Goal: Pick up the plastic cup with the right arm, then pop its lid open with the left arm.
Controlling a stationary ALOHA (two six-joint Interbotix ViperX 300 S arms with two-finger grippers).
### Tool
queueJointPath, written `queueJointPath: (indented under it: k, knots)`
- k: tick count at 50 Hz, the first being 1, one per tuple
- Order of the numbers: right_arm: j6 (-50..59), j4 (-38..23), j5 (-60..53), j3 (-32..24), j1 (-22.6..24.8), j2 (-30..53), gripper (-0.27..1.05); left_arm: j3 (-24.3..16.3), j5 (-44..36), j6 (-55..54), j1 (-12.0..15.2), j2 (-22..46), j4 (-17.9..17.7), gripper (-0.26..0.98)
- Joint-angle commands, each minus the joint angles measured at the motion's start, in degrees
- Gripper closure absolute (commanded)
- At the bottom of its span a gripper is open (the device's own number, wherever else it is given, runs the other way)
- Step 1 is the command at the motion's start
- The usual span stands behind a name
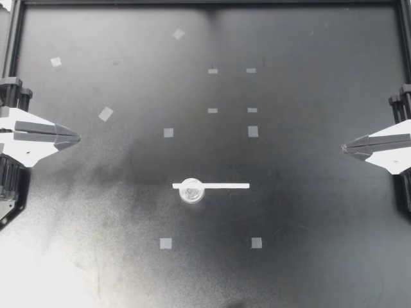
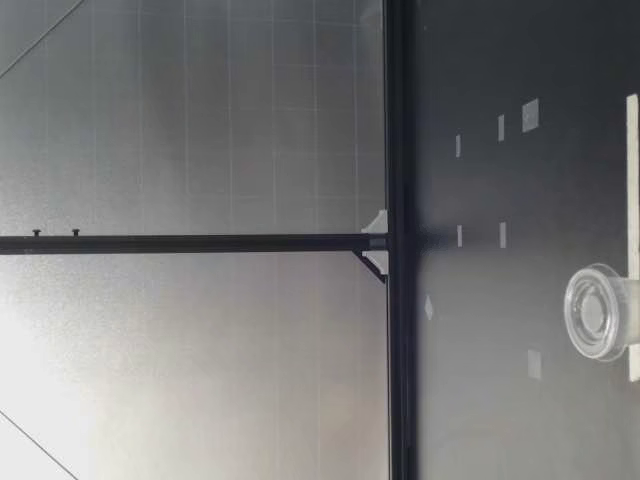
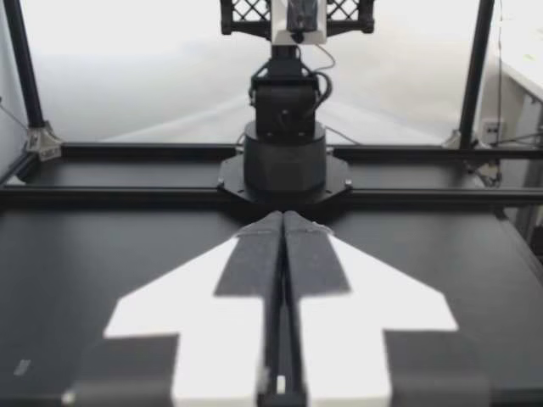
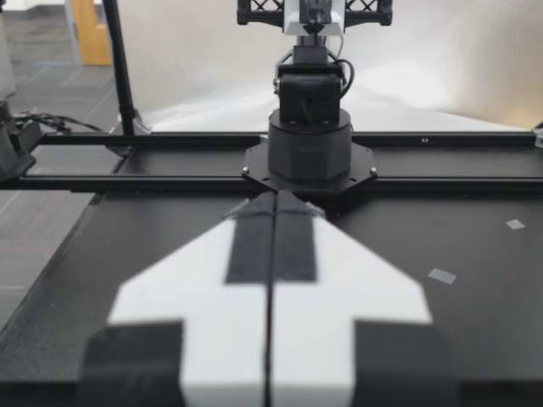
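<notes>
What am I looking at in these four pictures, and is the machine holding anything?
This is a robot with two arms at a black table. The top view looks straight down: the left end effector comes in from one side and the right end effector from the other. Both are shut, with their fingers pressed together, and hold nothing. Between them a small clear plastic cup sits over a white strip, near one end of it. Little pale tape squares dot the table. The low view looks across the table from its edge and shows the cup, strip and squares, but no arm. Each wrist view looks along one arm's own shut fingers. The left one shows the right arm's base across the table. Neither wrist view shows the cup.
</notes>
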Motion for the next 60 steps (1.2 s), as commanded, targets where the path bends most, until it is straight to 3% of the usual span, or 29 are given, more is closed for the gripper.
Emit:
queueJointPath:
  k: [1,5,10,14,22,31,40,52,60]
  knots:
    - [0.00,-0.09,-0.18,0.18,0.26,0.62,0.81,2.29,-0.09,-0.70,-0.62,0.18,-0.18,0.76]
    - [-0.26,-0.09,-0.62,1.76,0.26,1.32,0.89,4.48,-0.26,-1.23,-0.62,0.62,-3.43,0.87]
    - [-0.18,-0.09,-0.70,2.55,0.26,3.34,0.90,5.19,0.44,-1.23,-0.35,2.11,-7.82,0.88]
    - [-0.18,-0.09,-0.79,1.67,0.26,6.68,0.90,2.46,2.46,-1.05,-0.35,5.80,-9.14,0.88]
    - [0.18,-0.09,-1.32,-1.58,0.26,18.54,0.89,-7.65,12.83,-0.35,-0.35,20.83,-9.05,0.88]
    - [4.04,0.00,-9.32,-2.90,0.26,32.61,0.87,-12.30,10.72,0.53,-1.23,35.33,-8.79,0.88]
    - [10.02,-0.18,-22.24,-5.19,0.26,48.08,0.68,-13.89,5.01,1.76,-2.90,44.74,-8.44,0.88]
    - [12.66,-0.44,-25.31,-12.57,0.26,63.81,0.19,-14.41,1.14,3.52,-2.99,52.73,-8.44,0.88]
    - [12.66,-0.44,-24.79,-17.05,0.26,68.91,0.17,-15.12,-0.53,5.54,-2.99,53.96,-7.47,0.88]
